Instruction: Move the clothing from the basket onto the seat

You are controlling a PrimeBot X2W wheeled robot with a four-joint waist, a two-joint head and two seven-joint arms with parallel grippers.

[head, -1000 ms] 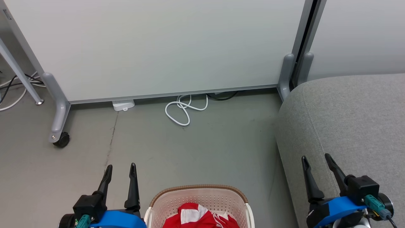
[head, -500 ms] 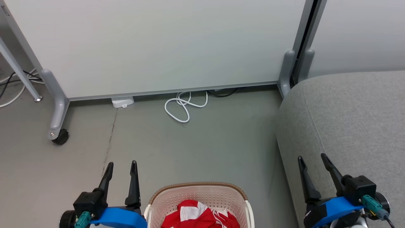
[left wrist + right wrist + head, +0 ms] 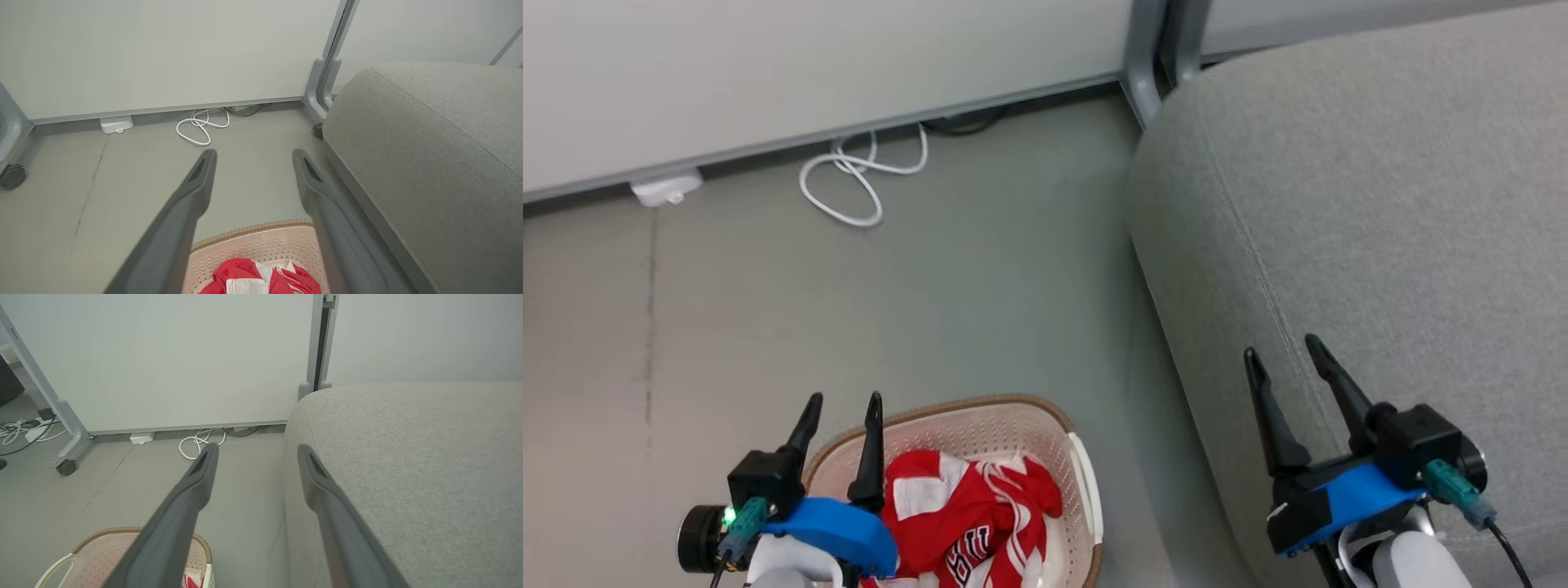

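Along the bottom edge of the head view, the basket (image 3: 1005,426) is cut off, so its near side and the lower part of the clothing (image 3: 968,514) are out of frame. The blue body of the left gripper (image 3: 845,398) covers the basket's left side and part of the red fabric. Dark print on the clothing is too crumpled to read. At the bottom middle of the left wrist view, the far wall of the basket and the top of the red and white heap show between the two fingers. At the lower left of the right wrist view, a dark finger crosses the basket and a sliver of red shows beside it.

The clothing lies bunched inside the basket, which stands on the grey floor (image 3: 931,294) just left of the seat (image 3: 1380,204). The left gripper is at the lower left of the head view, fingers spread wide, its right finger crossing the basket's left rim; the clothing is just right of and below its fingertips. The right gripper (image 3: 1280,346), at the lower right, also has its fingers wide apart, over the seat's cushion and well apart from the basket. A white cable (image 3: 849,175) lies looped at the upper left.
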